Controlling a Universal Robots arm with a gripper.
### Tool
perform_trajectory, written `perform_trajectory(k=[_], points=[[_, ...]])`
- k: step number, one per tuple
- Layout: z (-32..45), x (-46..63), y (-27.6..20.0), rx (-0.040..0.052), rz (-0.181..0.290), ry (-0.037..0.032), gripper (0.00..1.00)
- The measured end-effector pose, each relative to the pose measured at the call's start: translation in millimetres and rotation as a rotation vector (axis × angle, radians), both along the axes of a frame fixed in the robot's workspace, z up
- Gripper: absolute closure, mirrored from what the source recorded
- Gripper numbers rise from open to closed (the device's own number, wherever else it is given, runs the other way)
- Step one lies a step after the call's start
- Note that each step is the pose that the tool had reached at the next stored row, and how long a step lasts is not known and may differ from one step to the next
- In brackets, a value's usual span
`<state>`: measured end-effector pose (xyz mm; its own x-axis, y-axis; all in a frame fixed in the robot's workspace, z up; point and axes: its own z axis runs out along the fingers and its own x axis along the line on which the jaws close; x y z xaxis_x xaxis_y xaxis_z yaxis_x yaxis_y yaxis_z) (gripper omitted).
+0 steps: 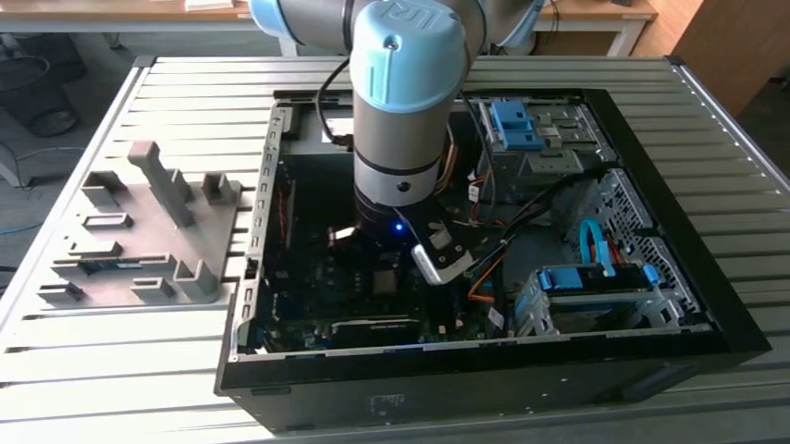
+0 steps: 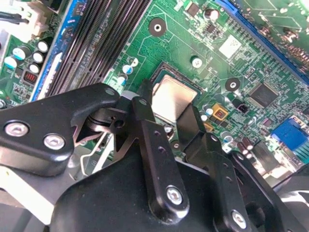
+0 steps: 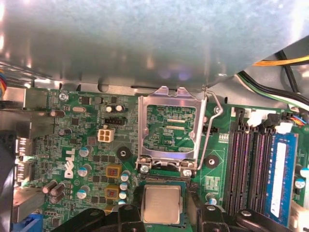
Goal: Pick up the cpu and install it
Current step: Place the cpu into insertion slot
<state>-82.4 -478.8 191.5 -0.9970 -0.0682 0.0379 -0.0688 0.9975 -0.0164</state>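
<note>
silver cpu (image 3: pixel 163 203) inside pincer (image 2: pixel 167 104), grip unclear | first wrist view: socket lid (image 3: pixel 167 98) open

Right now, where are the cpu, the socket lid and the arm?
cpu (image 3: pixel 162 204), first wrist view, middle of its metal top.
socket lid (image 3: pixel 166 99), first wrist view, frame bar farthest from the cpu.
arm (image 1: pixel 398 111), exterior view, its upright silver tube.

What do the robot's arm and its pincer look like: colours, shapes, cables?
The arm is a thick silver-grey tube with a light blue round cap at the joint and a black wrist section, where a small blue light glows. A black cable runs beside it. The pincer is black, built of flat linked bars joined with silver screws.
</note>
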Motion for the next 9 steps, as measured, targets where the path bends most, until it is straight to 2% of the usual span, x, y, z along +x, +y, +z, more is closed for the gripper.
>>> perform_trajectory(k=[9], points=[[0.0,2.2,0.0,0.0,0.0,0.0021,0.53]])
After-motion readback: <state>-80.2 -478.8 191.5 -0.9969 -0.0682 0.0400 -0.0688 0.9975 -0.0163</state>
